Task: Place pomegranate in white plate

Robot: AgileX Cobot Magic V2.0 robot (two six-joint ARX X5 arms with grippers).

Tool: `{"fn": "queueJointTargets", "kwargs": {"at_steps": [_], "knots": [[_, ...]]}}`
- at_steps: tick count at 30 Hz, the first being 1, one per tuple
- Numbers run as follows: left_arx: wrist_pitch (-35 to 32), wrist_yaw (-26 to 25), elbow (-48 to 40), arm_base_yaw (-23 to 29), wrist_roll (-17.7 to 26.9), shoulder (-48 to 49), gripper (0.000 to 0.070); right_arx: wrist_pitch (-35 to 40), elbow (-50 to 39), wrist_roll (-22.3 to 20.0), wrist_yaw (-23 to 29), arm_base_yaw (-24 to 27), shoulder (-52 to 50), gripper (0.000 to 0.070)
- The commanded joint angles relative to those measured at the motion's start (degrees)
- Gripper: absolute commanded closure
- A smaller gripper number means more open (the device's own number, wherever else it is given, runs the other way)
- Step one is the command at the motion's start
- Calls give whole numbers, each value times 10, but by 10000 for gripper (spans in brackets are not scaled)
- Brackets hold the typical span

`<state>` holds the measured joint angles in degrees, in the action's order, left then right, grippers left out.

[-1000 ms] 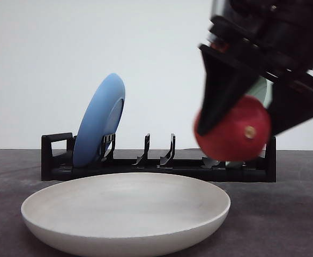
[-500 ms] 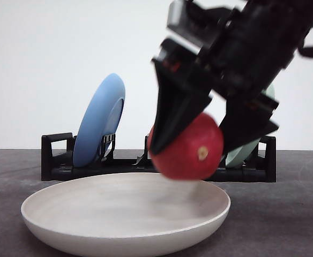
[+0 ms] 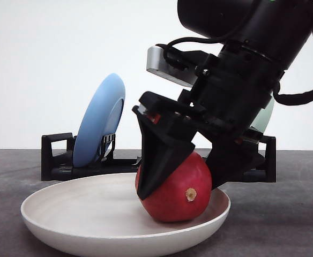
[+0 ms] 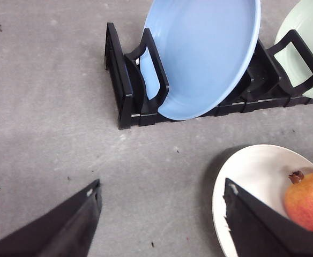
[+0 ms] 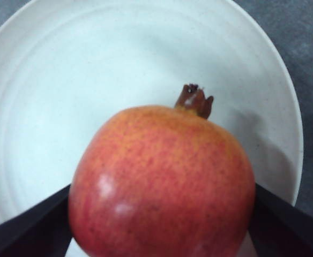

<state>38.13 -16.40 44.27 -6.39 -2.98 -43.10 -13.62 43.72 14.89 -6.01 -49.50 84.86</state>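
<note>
Now, left to right: left claw [image 4: 162,214] spread wide over bare grey worktop [image 4: 49,107]; one blue plate [image 3: 98,120] racked upright; one pomegranate [image 3: 173,187] resting inside the single white plate [image 3: 65,206], pinched by the right claw [image 3: 186,176]; one pale green plate [image 4: 306,43] racked beyond.

Blue plate [image 3: 99,120] leans in black rack [image 3: 57,160] (pale green plate [image 4: 306,40] alongside).

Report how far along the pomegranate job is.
Done: the pomegranate is carried over and sits low inside the white plate. In hand: the right gripper is clamped on the fruit, a finger on each side. Left: open the jaws and lift away. The left gripper is open over the table.
</note>
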Motion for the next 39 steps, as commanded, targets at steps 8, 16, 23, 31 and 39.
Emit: {"fn": "queueJointTargets", "kwargs": {"at_steps": [8, 16, 23, 31, 39], "knots": [[-4, -2, 2, 0, 5, -3, 266, 8, 11, -6, 2, -6, 9, 231], [-4, -1, 2, 0, 5, -3, 266, 8, 11, -6, 3, -6, 9, 171], [-4, -2, 2, 0, 6, -3, 266, 8, 11, -6, 3, -6, 9, 136], [-4, -1, 2, 0, 6, -3, 266, 7, 11, -6, 1, -6, 9, 65], [-4, -1, 2, 0, 6, -3, 266, 3, 13, -5, 0, -6, 5, 0]]}}
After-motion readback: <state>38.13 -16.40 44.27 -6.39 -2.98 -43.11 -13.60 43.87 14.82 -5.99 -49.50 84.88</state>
